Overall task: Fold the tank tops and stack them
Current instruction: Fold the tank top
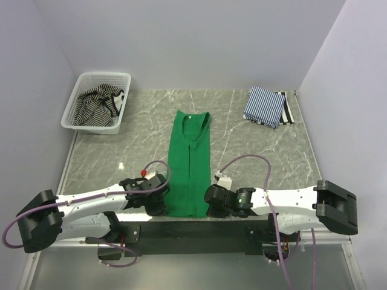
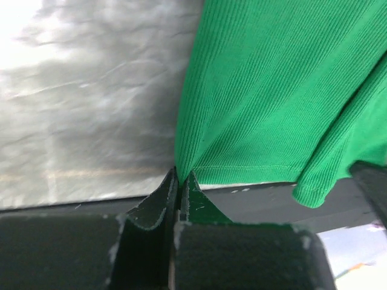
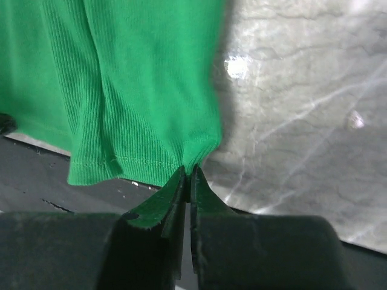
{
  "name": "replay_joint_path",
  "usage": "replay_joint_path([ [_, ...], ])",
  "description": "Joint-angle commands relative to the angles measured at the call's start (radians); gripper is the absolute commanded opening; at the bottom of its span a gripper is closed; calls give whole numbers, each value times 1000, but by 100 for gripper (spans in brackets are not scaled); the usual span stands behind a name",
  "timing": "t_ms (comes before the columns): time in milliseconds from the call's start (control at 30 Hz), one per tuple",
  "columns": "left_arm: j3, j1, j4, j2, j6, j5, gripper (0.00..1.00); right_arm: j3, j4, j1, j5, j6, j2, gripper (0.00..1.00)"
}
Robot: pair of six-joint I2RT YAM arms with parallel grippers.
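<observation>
The bright green tank top [image 1: 189, 163] lies lengthwise in the middle of the table, folded narrow, its neck at the far end. My left gripper [image 1: 161, 204] is shut on the hem's near left corner [image 2: 181, 172]. At the near right corner [image 3: 192, 164] my right gripper [image 1: 211, 199] is shut on the hem too. A finely blue-and-white striped tank top [image 1: 263, 105] lies folded at the back right, on top of a black-and-white striped cloth [image 1: 286, 109]. Another black-and-white striped top [image 1: 101, 104] lies crumpled in the basket.
A white mesh basket [image 1: 81, 90] stands at the back left corner. A black strip [image 1: 193, 228] runs along the table's near edge under both grippers. Pale walls close in the table at the left, back and right.
</observation>
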Motion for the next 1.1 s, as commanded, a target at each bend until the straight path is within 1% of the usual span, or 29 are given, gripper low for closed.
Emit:
replay_joint_path([
  [0, 88, 17, -155, -23, 64, -55, 1, 77, -128, -14, 26, -4, -32, 1],
  [33, 147, 38, -173, -12, 114, -62, 1, 122, -145, -46, 40, -24, -32, 1],
  [67, 175, 95, -172, -6, 142, -65, 1, 146, -160, -63, 48, -67, -32, 1],
  [100, 200, 129, -167, 3, 173, -62, 1, 163, -174, -89, 54, -89, -31, 2],
  [133, 238, 166, -140, 20, 228, -48, 0, 187, -170, -151, 42, -116, -29, 2],
  [167, 255, 236, -121, 31, 256, -39, 1, 196, -162, -196, 27, -170, -26, 2],
  [233, 301, 313, -57, 81, 314, 1, 1, 230, -131, -264, -3, -222, -15, 1],
  [267, 319, 336, -41, 106, 332, 9, 1, 247, -124, -325, -3, -268, -8, 1],
  [300, 342, 354, -23, 133, 345, 24, 1, 267, -118, -350, -6, -293, 5, 1],
  [367, 401, 396, 43, 209, 372, 52, 1, 342, -116, -418, -18, -354, 63, 1],
  [400, 419, 411, 63, 261, 386, 63, 1, 386, -107, -440, -23, -371, 112, 1],
  [433, 481, 446, 115, 346, 403, 66, 1, 447, -84, -493, -45, -414, 191, 0],
  [467, 505, 447, 115, 347, 403, 66, 1, 448, -84, -494, -46, -414, 192, 0],
  [567, 595, 489, 140, 461, 422, 67, 1, 531, -76, -541, -44, -460, 294, 0],
  [767, 717, 560, 177, 592, 432, 81, 0, 633, -45, -620, -75, -501, 431, 0],
  [933, 807, 594, 177, 678, 451, 107, 1, 726, -55, -637, -75, -523, 502, 0],
  [1067, 867, 605, 158, 712, 469, 109, 1, 756, -58, -643, -72, -528, 520, 0],
])
